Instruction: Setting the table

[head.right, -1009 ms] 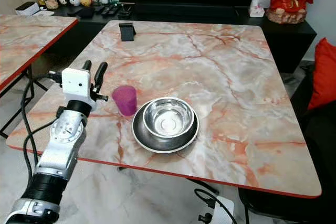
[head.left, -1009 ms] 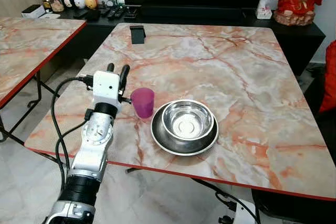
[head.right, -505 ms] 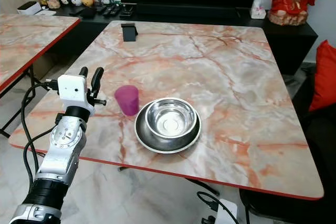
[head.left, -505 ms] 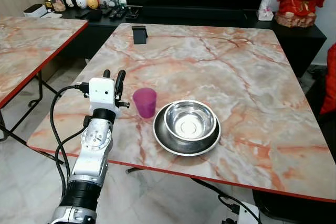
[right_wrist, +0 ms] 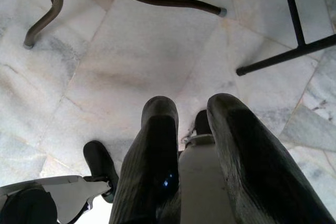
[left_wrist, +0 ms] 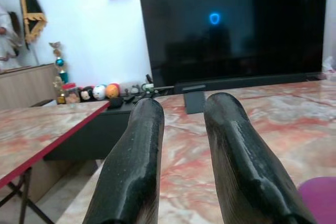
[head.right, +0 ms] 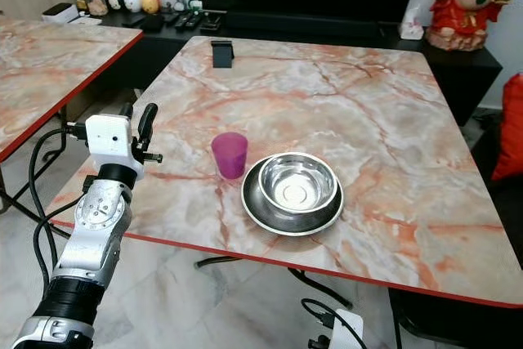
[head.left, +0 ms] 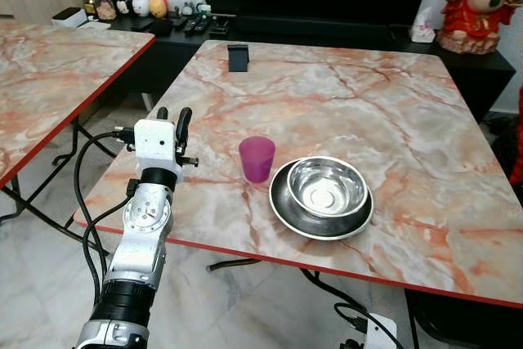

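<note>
Standing raised near the table's left edge, the left gripper (head.left: 171, 114) holds nothing, its black fingers slightly apart; the small purple plastic cup (head.left: 257, 158) stands beside the steel bowl (head.left: 326, 187) on its steel plate (head.left: 288, 211) near the front edge of the marble table (head.left: 384, 112); the left wrist view shows a dark television (left_wrist: 236, 30); the right gripper (right_wrist: 189, 145) hangs over the floor, fingers slightly parted.

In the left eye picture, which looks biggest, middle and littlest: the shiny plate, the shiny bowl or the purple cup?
1. The shiny plate, widest of the three.
2. The shiny bowl, which sits inside the plate's rim.
3. The purple cup, smallest across.

All three stand close together on the table, so nearness hardly changes this order.
</note>
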Tool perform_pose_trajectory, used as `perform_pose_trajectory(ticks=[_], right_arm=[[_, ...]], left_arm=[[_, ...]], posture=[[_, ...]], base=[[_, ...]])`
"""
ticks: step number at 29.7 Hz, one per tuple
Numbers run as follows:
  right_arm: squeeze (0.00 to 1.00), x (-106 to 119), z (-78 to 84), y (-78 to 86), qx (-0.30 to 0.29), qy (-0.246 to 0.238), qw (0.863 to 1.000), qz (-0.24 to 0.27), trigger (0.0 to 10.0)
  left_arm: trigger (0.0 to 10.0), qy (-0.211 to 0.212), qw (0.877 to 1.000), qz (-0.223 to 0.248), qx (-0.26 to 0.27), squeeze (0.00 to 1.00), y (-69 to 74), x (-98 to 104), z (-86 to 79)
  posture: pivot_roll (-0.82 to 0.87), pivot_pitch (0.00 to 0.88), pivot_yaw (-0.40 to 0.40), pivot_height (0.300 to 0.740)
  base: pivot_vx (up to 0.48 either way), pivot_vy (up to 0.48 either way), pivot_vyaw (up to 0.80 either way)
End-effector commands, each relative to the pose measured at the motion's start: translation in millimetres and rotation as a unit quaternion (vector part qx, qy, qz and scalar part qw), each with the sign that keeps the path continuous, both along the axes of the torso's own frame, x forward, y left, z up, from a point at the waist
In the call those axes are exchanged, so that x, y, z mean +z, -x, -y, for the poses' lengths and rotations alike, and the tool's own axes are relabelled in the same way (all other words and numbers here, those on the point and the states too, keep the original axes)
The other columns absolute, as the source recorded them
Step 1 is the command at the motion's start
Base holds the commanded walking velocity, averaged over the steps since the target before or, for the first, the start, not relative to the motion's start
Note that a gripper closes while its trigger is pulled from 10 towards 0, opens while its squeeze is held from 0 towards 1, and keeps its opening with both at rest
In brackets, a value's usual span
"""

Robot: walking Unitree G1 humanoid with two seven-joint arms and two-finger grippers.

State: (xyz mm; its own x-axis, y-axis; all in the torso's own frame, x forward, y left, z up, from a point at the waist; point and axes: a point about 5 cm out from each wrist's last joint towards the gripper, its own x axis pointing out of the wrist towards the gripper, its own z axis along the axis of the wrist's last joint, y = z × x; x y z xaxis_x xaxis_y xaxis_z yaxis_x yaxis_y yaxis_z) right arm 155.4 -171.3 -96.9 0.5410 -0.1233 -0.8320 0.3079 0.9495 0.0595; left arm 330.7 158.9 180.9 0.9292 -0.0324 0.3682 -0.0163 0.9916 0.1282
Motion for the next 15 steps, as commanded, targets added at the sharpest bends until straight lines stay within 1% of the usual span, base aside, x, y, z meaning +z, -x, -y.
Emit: perform_pose_trajectory(ticks=[1, 8, 15], right_arm=[[0.00, -0.1, 1.1, 0.1, -0.001, -0.001, 1.000, -0.002, 10.0], [0.00, 0.8, 1.6, -2.1, 0.001, 0.000, 1.000, 0.000, 10.0], [0.00, 1.9, 2.6, -4.8, -0.001, 0.000, 1.000, 0.004, 10.0]], left_arm=[[10.0, -0.001, 1.000, 0.005, -0.005, 0.00, -3.2, 5.4, 3.6], [10.0, 0.001, 1.000, 0.008, -0.003, 0.00, -4.6, 8.7, 3.8], [10.0, 0.004, 1.000, 0.007, -0.002, 0.00, -4.2, 8.3, 6.4]], posture=[[0.07, 0.000, 0.023, 0.740], [0.08, 0.000, 0.017, 0.740], [0.08, 0.000, 0.015, 0.740]], base=[[0.000, -0.401, 0.00], [0.000, 0.000, 0.00], [0.000, 0.478, 0.00]])
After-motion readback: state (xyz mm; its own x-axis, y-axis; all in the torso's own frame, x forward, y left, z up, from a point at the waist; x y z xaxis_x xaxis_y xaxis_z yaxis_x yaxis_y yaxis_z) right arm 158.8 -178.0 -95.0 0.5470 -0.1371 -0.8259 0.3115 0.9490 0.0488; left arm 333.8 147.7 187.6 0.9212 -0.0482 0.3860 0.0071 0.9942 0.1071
